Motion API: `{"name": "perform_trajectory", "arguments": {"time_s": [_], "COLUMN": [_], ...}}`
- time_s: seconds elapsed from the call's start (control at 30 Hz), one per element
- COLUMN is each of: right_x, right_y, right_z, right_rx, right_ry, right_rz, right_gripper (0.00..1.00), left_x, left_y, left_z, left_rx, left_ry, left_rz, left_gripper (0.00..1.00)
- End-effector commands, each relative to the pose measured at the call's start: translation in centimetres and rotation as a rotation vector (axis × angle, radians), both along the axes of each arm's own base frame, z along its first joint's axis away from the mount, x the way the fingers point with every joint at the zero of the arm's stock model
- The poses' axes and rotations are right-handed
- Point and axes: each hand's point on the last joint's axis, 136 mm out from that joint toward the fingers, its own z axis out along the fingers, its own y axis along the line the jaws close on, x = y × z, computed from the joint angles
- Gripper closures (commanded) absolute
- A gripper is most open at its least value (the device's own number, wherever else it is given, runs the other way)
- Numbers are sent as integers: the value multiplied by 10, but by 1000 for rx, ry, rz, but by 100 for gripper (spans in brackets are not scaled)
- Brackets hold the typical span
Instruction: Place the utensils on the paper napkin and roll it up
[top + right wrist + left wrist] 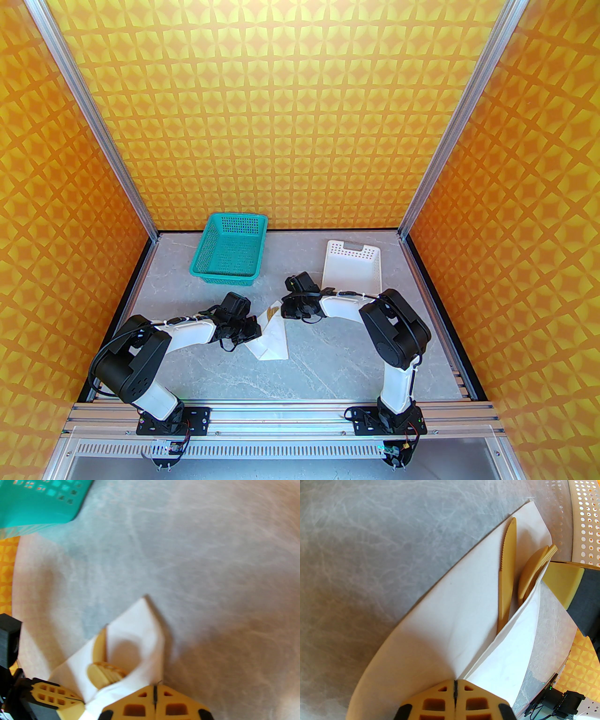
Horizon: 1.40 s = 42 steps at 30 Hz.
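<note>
White paper napkin between both jaws

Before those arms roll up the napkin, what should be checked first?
1. Left fingers pinching the paper napkin: ok.
2. Right fingers pinching its other edge: ok.
3. Knife, spoon and fork lying inside the fold: ok.
4. Handles fully covered: cannot tell.
5. Teal basket and white basket apart from the napkin: ok.
</note>
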Motion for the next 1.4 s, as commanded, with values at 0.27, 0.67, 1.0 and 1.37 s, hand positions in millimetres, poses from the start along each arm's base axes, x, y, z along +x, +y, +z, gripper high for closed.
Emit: {"name": "perform_trajectory", "arguments": {"time_s": [0.27, 0.67, 1.0, 1.37], "right_x": [-32, -75, -87, -76], "right_y": [-25, -5, 18, 31], "right_z": [54, 34, 19, 8], "right_rx": [-99, -245, -302, -358], "right_ry": [-89, -124, -132, -145], "right_rz": [-10, 27, 103, 128], "right_gripper": [71, 49, 43, 39], "left_x": [-4, -9, -11, -13], "left_y": [2, 5, 4, 5], "left_z": [-3, -4, -4, -7], "left_rx": [26, 10, 4, 4], "left_ry": [4, 5, 4, 8], "left_rz": [3, 25, 27, 30], "left_gripper": [100, 100, 100, 100]}}
